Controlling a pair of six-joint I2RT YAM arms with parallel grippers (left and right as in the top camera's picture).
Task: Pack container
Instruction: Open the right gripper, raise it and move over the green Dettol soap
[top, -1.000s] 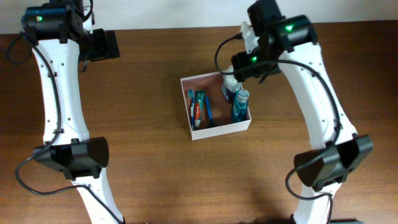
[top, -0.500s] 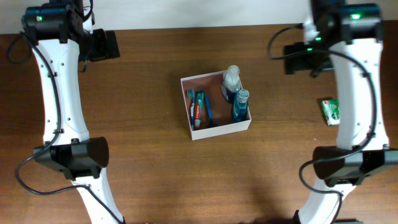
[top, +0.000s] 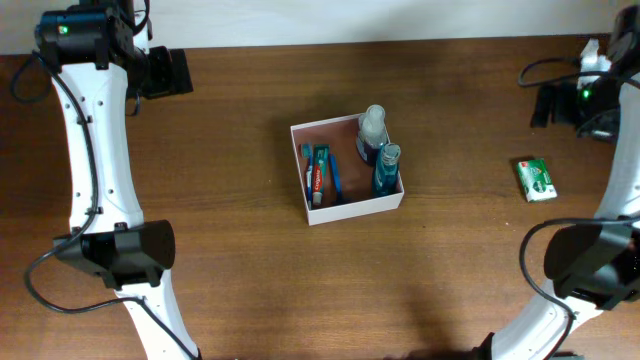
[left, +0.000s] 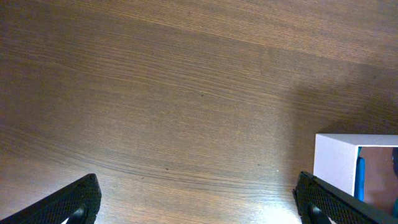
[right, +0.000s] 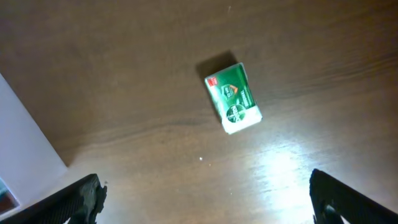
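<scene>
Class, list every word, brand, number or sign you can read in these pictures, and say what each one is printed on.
No text can be read with certainty.
Green packet: a red mark and a round white emblem, lettering blurred.
Tube in the container: red and white print, too small to read.
Pale-topped bottle and blue bottle: no legible label.
</scene>
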